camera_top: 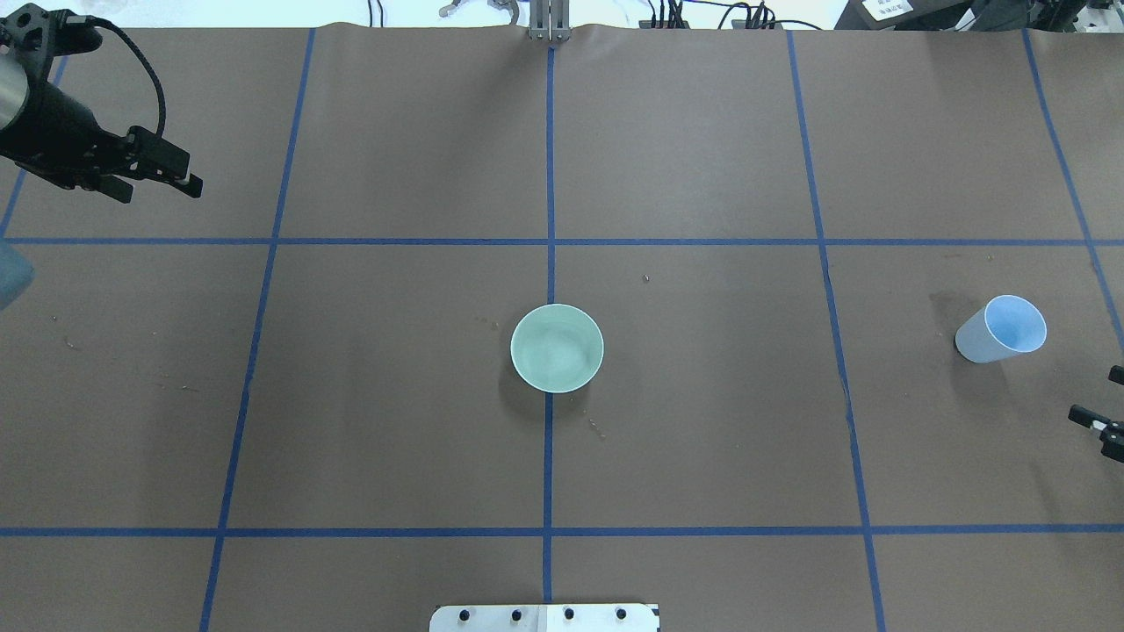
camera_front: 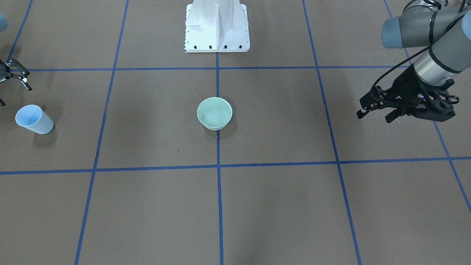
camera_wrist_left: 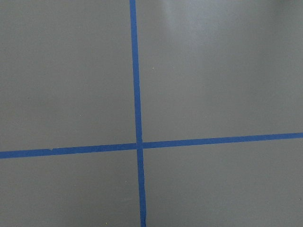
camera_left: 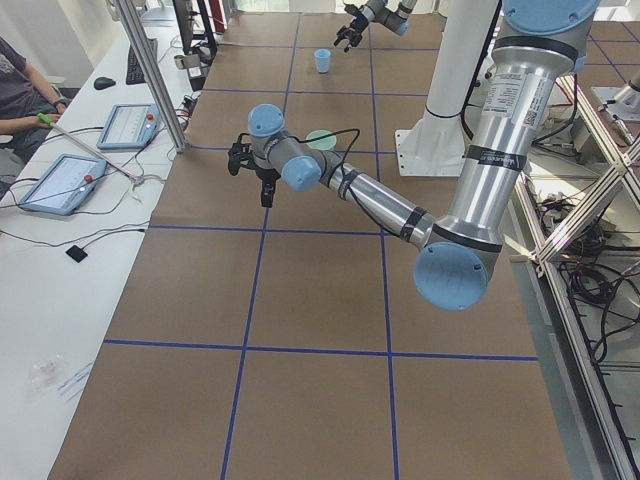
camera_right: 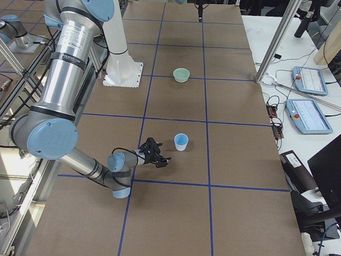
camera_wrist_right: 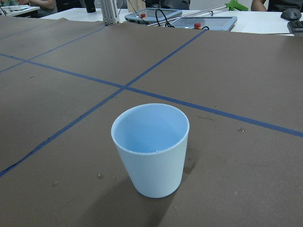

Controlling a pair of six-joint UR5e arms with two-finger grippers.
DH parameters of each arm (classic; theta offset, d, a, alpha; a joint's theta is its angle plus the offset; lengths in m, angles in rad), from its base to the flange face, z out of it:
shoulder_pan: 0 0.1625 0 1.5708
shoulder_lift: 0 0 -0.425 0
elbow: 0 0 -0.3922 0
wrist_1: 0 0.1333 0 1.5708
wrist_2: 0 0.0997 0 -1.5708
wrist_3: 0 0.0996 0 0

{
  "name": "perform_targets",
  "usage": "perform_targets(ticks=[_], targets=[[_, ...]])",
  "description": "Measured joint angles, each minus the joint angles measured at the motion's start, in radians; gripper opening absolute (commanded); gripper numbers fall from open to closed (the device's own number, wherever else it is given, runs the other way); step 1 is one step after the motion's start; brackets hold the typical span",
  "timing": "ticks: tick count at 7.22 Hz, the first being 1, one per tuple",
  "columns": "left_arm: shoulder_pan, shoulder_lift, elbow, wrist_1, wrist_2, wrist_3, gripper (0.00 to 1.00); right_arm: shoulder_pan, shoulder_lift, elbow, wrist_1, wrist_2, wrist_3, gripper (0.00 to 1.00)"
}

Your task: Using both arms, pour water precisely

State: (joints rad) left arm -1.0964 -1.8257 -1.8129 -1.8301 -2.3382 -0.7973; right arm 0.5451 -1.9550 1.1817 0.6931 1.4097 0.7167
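A light-blue cup (camera_top: 1001, 329) stands upright at the right side of the brown table, and also shows in the front view (camera_front: 35, 119). In the right wrist view the cup (camera_wrist_right: 150, 149) is close ahead, with faint glints of water (camera_wrist_right: 152, 150) low inside. A mint-green bowl (camera_top: 557, 348) sits at the table's centre (camera_front: 214, 113). My right gripper (camera_top: 1102, 395) is open and empty, just short of the cup (camera_front: 14, 94). My left gripper (camera_top: 160, 189) is open and empty above the far left of the table (camera_front: 373, 117). The left wrist view shows only bare table.
The white pedestal (camera_front: 217, 25) stands at the robot's edge, behind the bowl. Blue tape lines (camera_wrist_left: 137, 144) grid the table. Tablets (camera_right: 309, 114) and an aluminium post (camera_right: 277, 42) stand along the operators' side. A person (camera_left: 20, 90) sits there.
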Motion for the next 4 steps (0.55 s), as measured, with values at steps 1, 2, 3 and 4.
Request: perform_targets(ticks=[1,2,3,4], targets=[[0.005,-0.004,0.0,0.005,0.003,-0.026,0.99,0.002,-0.024,-0.004,0.013,0.005,0.0,0.99],[0.028,-0.018,-0.005,0.016,0.011,-0.088,0.99,0.008,-0.04,-0.008,0.018,0.008,0.002,0.99],[0.085,-0.042,-0.014,0.021,0.044,-0.159,0.99,0.026,-0.049,-0.011,0.018,0.019,0.016,0.99],[0.173,-0.085,-0.02,0.025,0.101,-0.252,0.99,0.075,-0.05,-0.018,0.014,0.061,0.049,0.99]])
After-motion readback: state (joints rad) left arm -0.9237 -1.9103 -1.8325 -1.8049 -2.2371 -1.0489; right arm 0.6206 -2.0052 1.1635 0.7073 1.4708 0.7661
